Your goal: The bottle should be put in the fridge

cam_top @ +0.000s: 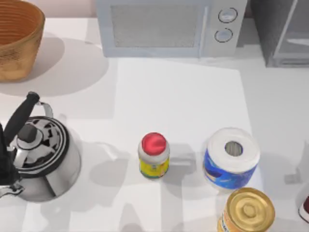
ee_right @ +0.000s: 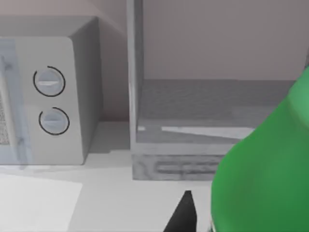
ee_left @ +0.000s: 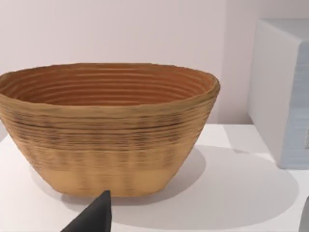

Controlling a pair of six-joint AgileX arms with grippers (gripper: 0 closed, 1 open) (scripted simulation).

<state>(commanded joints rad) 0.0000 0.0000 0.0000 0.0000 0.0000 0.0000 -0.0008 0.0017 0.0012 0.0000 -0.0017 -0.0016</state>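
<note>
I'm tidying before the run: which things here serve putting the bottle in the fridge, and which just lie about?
For the job:
bottle, close before the right wrist camera
fridge, open

Lying about:
microwave
basket
kettle
red-capped jar
paper roll
gold-lidded can

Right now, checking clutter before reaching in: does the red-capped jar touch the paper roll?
Apart. The top view shows bare table between the jar and the paper roll.

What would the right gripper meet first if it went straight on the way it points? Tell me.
Probably the fridge: the right wrist view looks into its open compartment straight ahead, with the bottle close to the camera and bare table between. Depth is unclear, so it may meet the lower front ledge first.
</note>
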